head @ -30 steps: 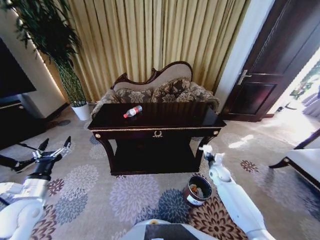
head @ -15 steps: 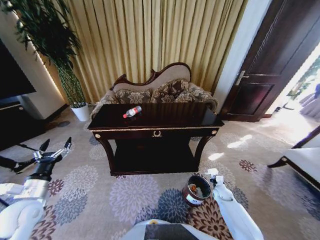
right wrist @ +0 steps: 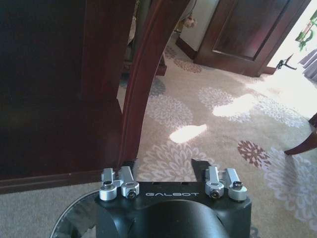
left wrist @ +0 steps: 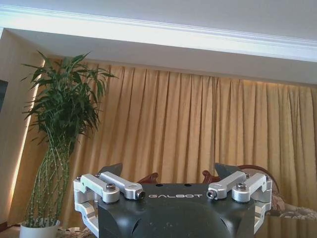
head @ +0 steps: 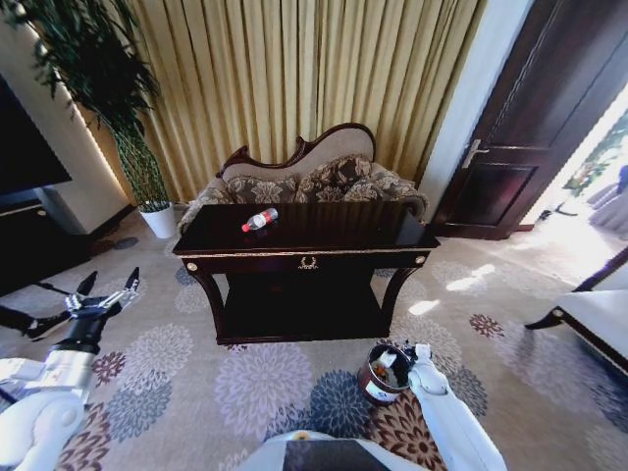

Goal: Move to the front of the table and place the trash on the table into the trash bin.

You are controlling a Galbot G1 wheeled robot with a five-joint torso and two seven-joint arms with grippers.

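A clear bottle with a red cap (head: 260, 219), the trash, lies on its side on the left part of the dark table (head: 334, 228). The round brown trash bin (head: 383, 378) stands on the carpet near the table's front right leg, with pale scraps inside. My right gripper (head: 404, 350) hangs low at the bin's right rim, open and holding nothing. In the right wrist view the right gripper (right wrist: 168, 163) faces the table leg (right wrist: 148, 74), with the bin's rim (right wrist: 69, 223) at the picture's edge. My left gripper (head: 100, 294) is held up at the far left, open and empty (left wrist: 168, 171).
A patterned sofa (head: 314, 177) stands behind the table against gold curtains. A potted plant (head: 147, 186) is at the back left, and a dark door (head: 530, 128) at the back right. A chair edge (head: 589, 319) lies to the right. Flowered carpet (head: 255, 383) spreads in front of the table.
My right arm has come down from beside the table's right leg to the bin's rim. The left arm has stayed still. The view shifted slightly.
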